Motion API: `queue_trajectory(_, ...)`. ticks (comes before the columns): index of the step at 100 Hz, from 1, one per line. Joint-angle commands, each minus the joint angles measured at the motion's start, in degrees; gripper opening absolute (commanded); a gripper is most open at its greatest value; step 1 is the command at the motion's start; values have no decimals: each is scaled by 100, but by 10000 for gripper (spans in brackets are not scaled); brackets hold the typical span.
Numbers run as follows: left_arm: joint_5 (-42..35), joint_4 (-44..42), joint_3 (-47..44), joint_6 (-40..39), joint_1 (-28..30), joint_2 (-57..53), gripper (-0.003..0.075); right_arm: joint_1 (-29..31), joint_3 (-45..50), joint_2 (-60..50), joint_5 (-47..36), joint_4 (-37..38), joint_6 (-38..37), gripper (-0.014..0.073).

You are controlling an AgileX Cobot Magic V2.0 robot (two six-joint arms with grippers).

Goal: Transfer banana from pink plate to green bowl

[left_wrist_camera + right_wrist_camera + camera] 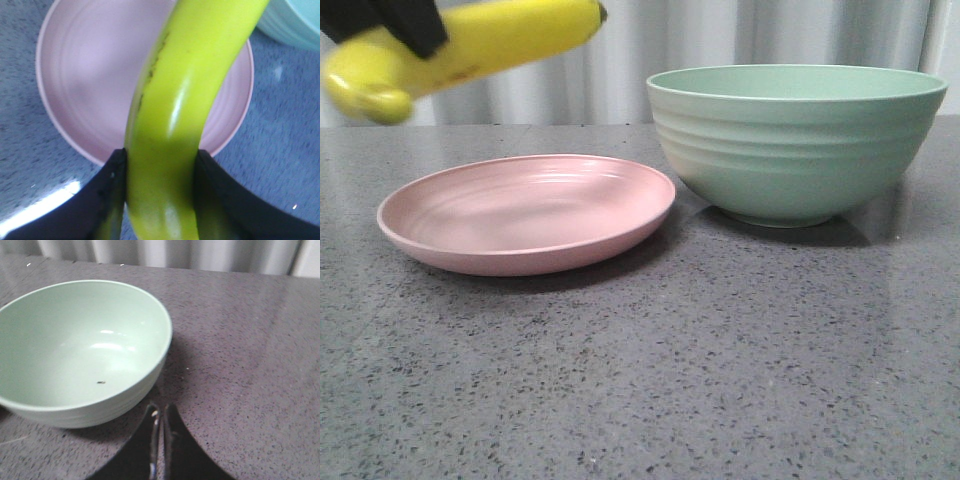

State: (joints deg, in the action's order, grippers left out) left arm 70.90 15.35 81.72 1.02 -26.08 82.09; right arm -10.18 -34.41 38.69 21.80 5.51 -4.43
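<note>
While the left claw pinches it, the banana hangs above the pink plate, its stem end blurred; the green bowl stands beside the plate on the grey desk; the right claw is pressed together near the bowl.

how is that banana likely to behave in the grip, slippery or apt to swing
The banana looks glossy, so it may be somewhat slippery between the left end effector fingers. It is gripped toward one end, most of its length sticking out unsupported, so it could pivot or droop. It keeps its curve in the air, so it is probably stiff, not floppy.
</note>
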Motion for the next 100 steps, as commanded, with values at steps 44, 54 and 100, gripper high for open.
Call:
queue_trajectory(44, -686, -1595, -690, 89, -2114, -585, -19, -1878, -1322, 393, 2062, -314, 1365, 256)
queue_trajectory(54, -943, -1606, -860, 239, -2256, -585, -19, -2199, -1493, 776, 2347, -494, 1783, 256)
queue_trajectory(100, -1469, -1504, -1179, 994, -2602, -862, -19, -3454, -2412, 2254, 2472, -494, 2061, 262)
